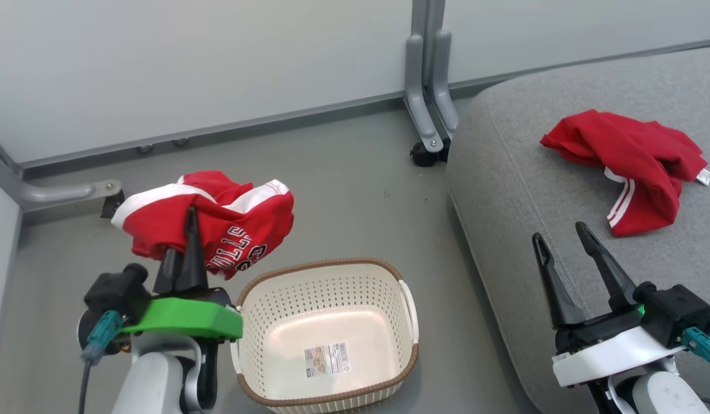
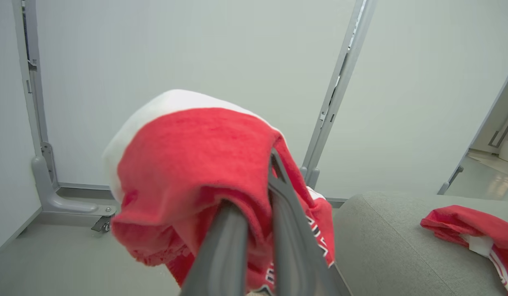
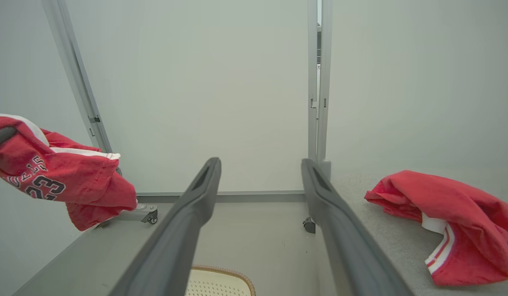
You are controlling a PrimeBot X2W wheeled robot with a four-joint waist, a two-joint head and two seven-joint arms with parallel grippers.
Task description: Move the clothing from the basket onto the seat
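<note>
My left gripper (image 1: 189, 221) is shut on a red garment (image 1: 217, 221) with white trim and lettering, held in the air above the floor, up and left of the basket. In the left wrist view the same garment (image 2: 196, 176) drapes over my two fingers (image 2: 278, 193). The cream perforated basket (image 1: 400, 299) stands on the floor with just a label sticker inside. A second red garment (image 1: 630, 161) lies crumpled on the grey seat (image 1: 504, 172) at the right. My right gripper (image 1: 561, 236) hangs open over the seat's near edge, nothing between its fingers (image 3: 328, 205).
Pale partition walls stand behind, with a grey post foot on a castor (image 1: 425, 152) next to the seat's corner and another bracket (image 1: 73, 192) at the left. Bare grey floor lies between basket and wall.
</note>
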